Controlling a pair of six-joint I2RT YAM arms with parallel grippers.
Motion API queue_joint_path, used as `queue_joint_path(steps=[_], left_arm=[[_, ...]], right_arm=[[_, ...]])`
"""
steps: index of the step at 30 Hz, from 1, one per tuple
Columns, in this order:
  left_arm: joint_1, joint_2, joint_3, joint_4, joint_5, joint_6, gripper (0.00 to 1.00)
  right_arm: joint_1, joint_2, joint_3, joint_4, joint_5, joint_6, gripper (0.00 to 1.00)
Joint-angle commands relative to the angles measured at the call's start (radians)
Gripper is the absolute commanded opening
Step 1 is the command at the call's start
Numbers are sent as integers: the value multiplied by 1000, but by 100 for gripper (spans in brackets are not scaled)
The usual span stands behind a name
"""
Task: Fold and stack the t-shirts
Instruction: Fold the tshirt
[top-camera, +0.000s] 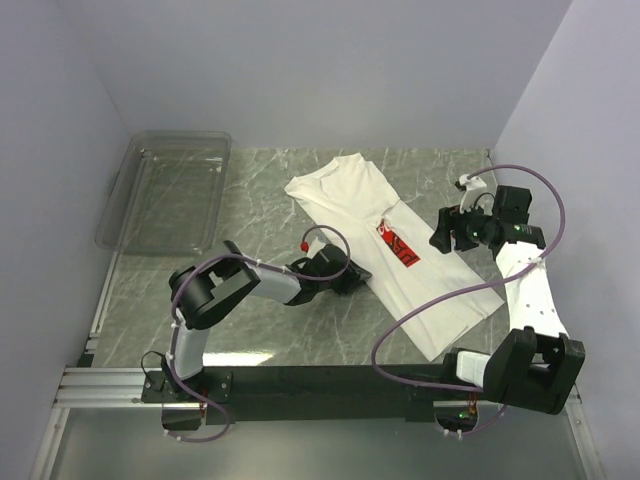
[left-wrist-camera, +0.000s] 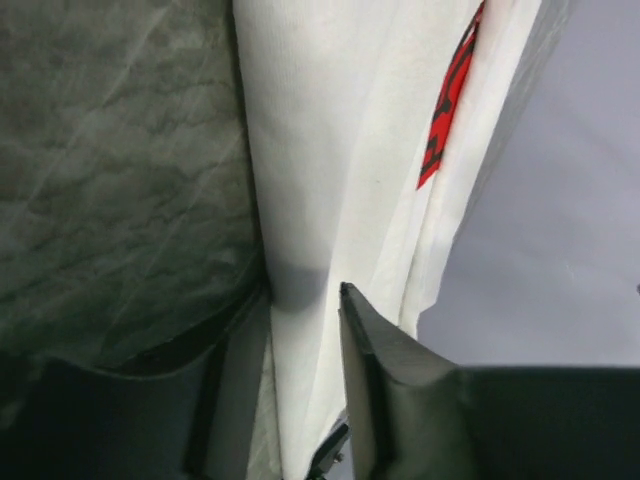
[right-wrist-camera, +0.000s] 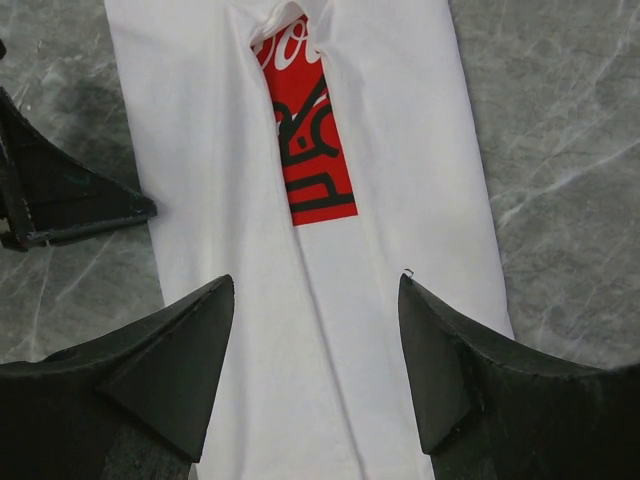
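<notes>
Robot lab cell, plain pale walls (top-camera: 330, 70), grey marbled table (top-camera: 300, 335), aluminium mounting rail (top-camera: 100, 385)

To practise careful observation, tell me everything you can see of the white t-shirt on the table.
The t-shirt is white, soft-looking cloth, folded lengthwise into a long strip. It lies flat and diagonal on the marbled table, with its wider end far. A sliver of red print with black marks shows between the folded-in sides. The left gripper straddles its long edge on the left arm's side. The right gripper hangs open above it.
</notes>
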Motion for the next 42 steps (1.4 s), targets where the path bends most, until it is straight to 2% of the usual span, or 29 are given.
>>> queue_joint_path(steps=[1, 7, 8, 15, 18, 24, 27, 28, 30, 31, 32, 34, 36, 40, 42], left_arm=[[-1, 47, 21, -26, -21, 2, 38], [16, 61, -19, 28, 10, 63, 13], [21, 54, -30, 22, 11, 69, 1], [137, -95, -191, -49, 70, 236, 0], [202, -192, -292, -119, 99, 318, 0], [363, -368, -364, -299, 137, 474, 1], [436, -431, -353, -401, 129, 543, 9], [449, -460, -340, -406, 119, 557, 21], [470, -491, -301, -503, 100, 594, 35], [472, -523, -284, -529, 81, 606, 45], [472, -540, -269, -556, 80, 615, 49], [472, -606, -237, -615, 73, 646, 55], [470, -662, -214, -644, 27, 681, 56], [466, -940, -215, -609, 19, 811, 59], [449, -1093, -203, -556, 52, 968, 62]], right_arm=[[-17, -27, 1, 21, -42, 8, 73], [-31, -30, -1, 10, -53, -3, 73], [-31, -29, 1, 7, -54, -6, 73], [-31, -6, 4, -7, -71, -21, 73], [-31, 2, 1, -12, -79, -27, 73], [-28, 34, 10, -53, -116, -70, 73], [-19, 53, 19, -109, -162, -127, 73], [-13, 57, 21, -120, -166, -168, 73], [4, 59, 19, -143, -171, -209, 73], [7, 56, 18, -159, -171, -243, 73], [15, 57, 16, -165, -169, -257, 73], [20, 57, 19, -186, -166, -303, 73], [30, 59, 30, -209, -166, -344, 74], [75, 48, 45, -245, -178, -438, 75], [122, 18, 42, -242, -180, -507, 80]])
